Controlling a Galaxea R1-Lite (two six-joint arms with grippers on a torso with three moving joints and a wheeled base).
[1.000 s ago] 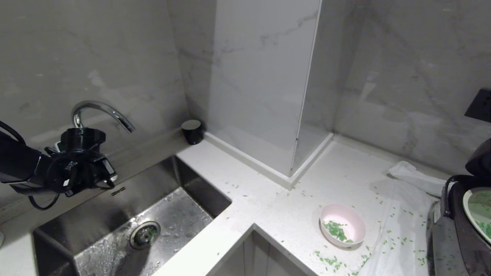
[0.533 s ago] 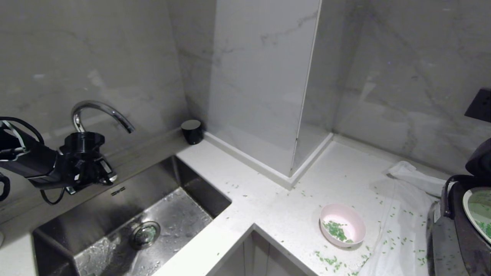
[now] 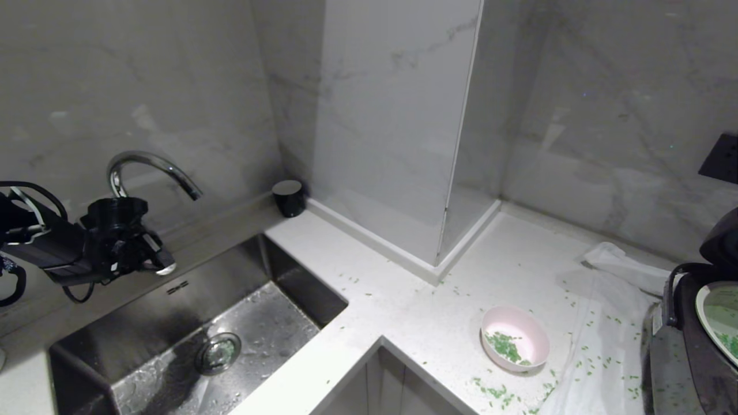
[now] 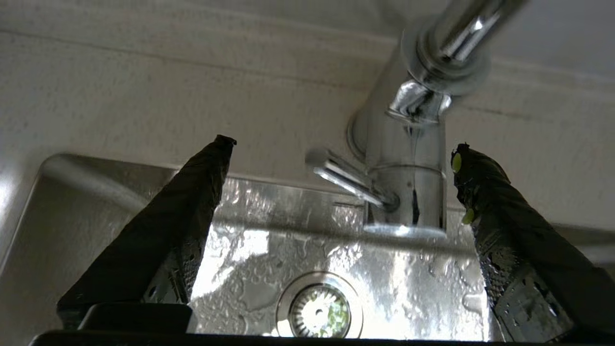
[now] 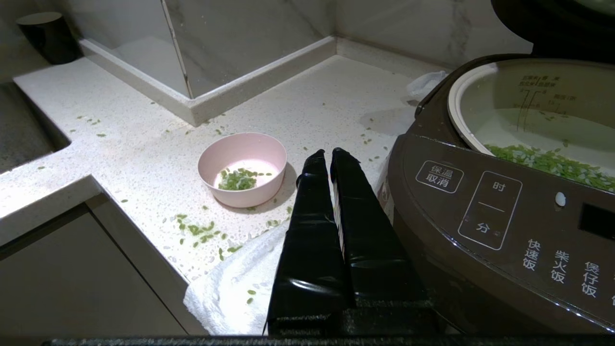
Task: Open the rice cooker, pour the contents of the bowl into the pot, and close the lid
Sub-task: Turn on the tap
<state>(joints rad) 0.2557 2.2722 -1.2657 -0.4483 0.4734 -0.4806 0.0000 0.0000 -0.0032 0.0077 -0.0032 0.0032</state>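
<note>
While its fingers stand wide apart and empty, the left gripper (image 4: 338, 154) hangs over the sink (image 3: 173, 323), facing the tap (image 4: 408, 158). Fingers pressed together, the right gripper (image 5: 329, 154) rests between the upright bowl (image 5: 242, 168), mouth upward with some grains (image 5: 238, 180), and the cooker (image 5: 485, 216), whose lid (image 3: 720, 242) stands raised over the pot (image 5: 480, 115).

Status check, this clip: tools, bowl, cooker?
Left tool open, empty, over sink by faucet. Right tool shut, parked beside rice cooker. Lid up; bowl on counter, grains left inside.
</note>
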